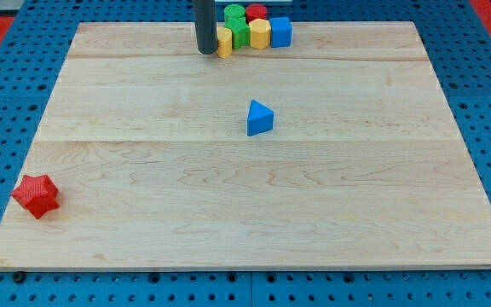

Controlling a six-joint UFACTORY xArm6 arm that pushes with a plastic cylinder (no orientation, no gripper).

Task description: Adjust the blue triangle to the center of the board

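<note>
The blue triangle (260,118) lies on the wooden board (143,188), a little above the middle and slightly to the right of it. My tip (206,51) is near the board's top edge, left of a cluster of blocks and touching or nearly touching a yellow block (225,41). The tip is well above and to the left of the blue triangle, apart from it.
The cluster at the top edge holds a green cylinder (234,14), a green block (241,34), a red block (257,13), a yellow hexagon block (260,33) and a blue cube (280,31). A red star-shaped block (36,195) lies at the lower left.
</note>
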